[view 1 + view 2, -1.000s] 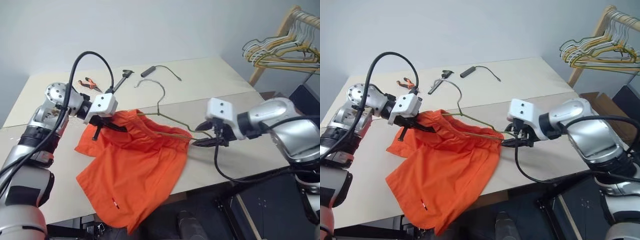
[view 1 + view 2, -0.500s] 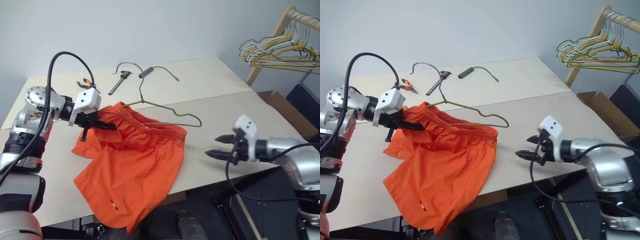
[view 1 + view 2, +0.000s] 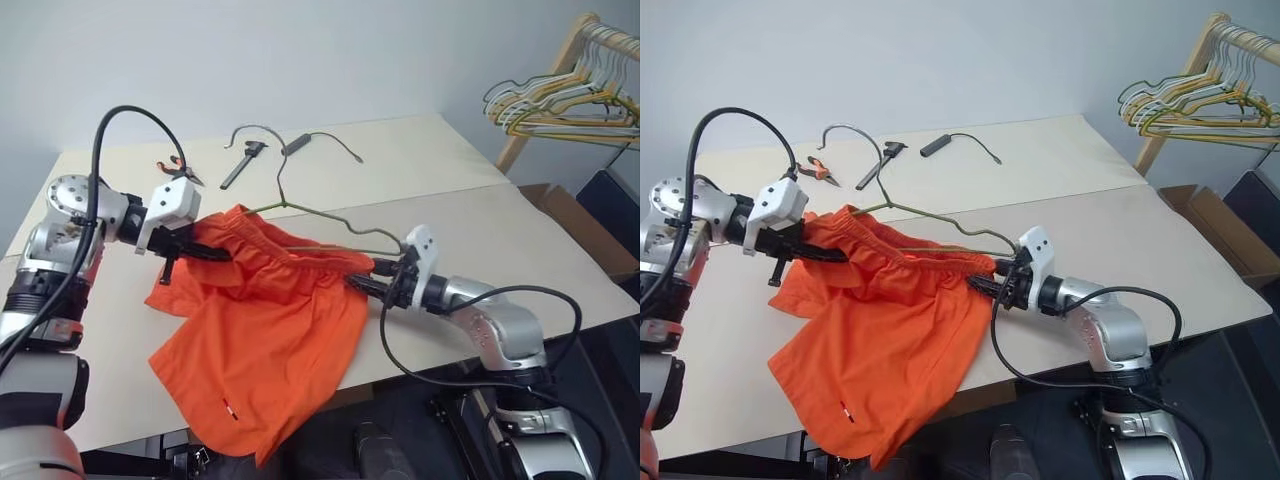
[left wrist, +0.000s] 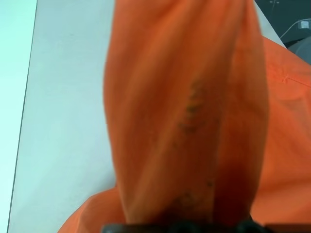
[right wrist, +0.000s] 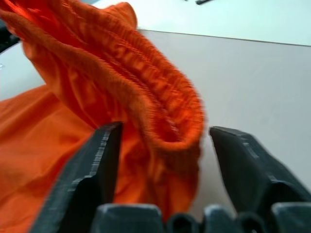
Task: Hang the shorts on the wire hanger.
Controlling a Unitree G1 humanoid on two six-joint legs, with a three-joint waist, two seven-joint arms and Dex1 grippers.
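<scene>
From the head, a pale tabletop (image 3: pixel 450 160) runs to a grey wall, with a rack of hangers (image 3: pixel 560 100) at far right. The shorts (image 3: pixel 270 320) drape over the near edge; open surface lies right. The wire hanger (image 3: pixel 320 215) sits along their waistband. Left wrist: the left gripper (image 3: pixel 200 250) is clamped on the shorts. Right wrist: the right gripper (image 5: pixel 163 145) has fingers (image 5: pixel 92 165) apart, straddling the waistband's right end.

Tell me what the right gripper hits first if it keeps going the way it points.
Probably the shorts: the right gripper is open, with the bunched waistband already between its fingers, hardly any gap ahead.
</scene>
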